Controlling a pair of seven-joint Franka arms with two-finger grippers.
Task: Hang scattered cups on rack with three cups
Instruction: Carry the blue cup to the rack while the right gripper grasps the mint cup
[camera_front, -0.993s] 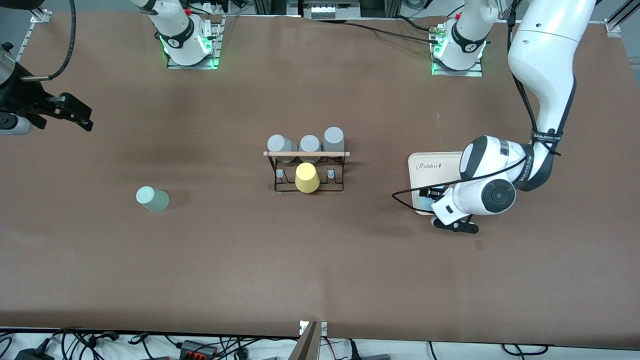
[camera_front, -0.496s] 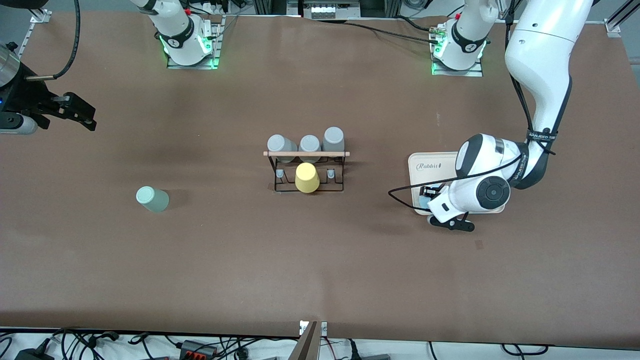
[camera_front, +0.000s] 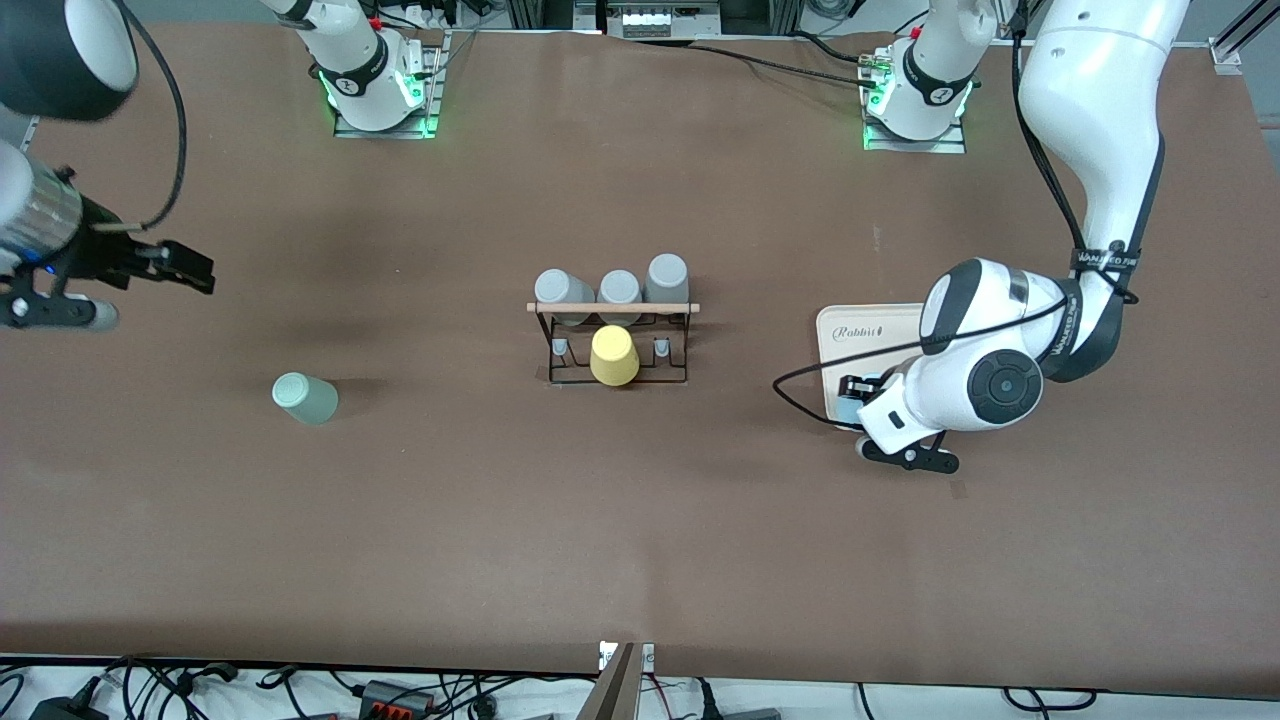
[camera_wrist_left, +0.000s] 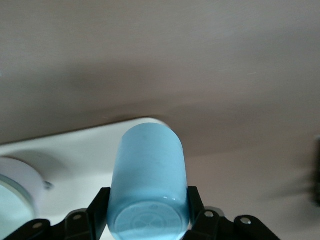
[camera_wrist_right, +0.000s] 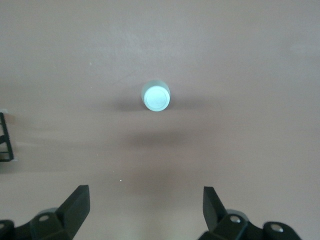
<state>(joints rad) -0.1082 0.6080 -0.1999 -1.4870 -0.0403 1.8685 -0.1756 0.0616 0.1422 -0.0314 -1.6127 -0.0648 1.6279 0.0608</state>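
The light blue cup (camera_wrist_left: 148, 180) is upside down between my left gripper's (camera_wrist_left: 148, 214) fingers, which are shut on it over the corner of the beige tray (camera_wrist_left: 60, 155). In the front view this gripper (camera_front: 853, 402) and a sliver of the blue cup (camera_front: 847, 408) show at the tray's edge. The pale mint cup (camera_front: 304, 398) stands alone on the table toward the right arm's end. My right gripper (camera_front: 192, 270) is open and empty, up in the air beside it; its wrist view shows the mint cup (camera_wrist_right: 156, 96) ahead of the open gripper (camera_wrist_right: 145, 206). The black wire rack (camera_front: 612, 345) stands mid-table.
Three grey tumblers (camera_front: 618, 287) and a yellow tumbler (camera_front: 613, 355) hang on the rack. The beige tray (camera_front: 865, 335) lies toward the left arm's end. An edge of the rack (camera_wrist_right: 5, 137) shows in the right wrist view. Bare brown table lies between rack and mint cup.
My right gripper has come in over the table toward the mint cup. My left gripper has shifted slightly over the tray's corner, now holding the blue cup.
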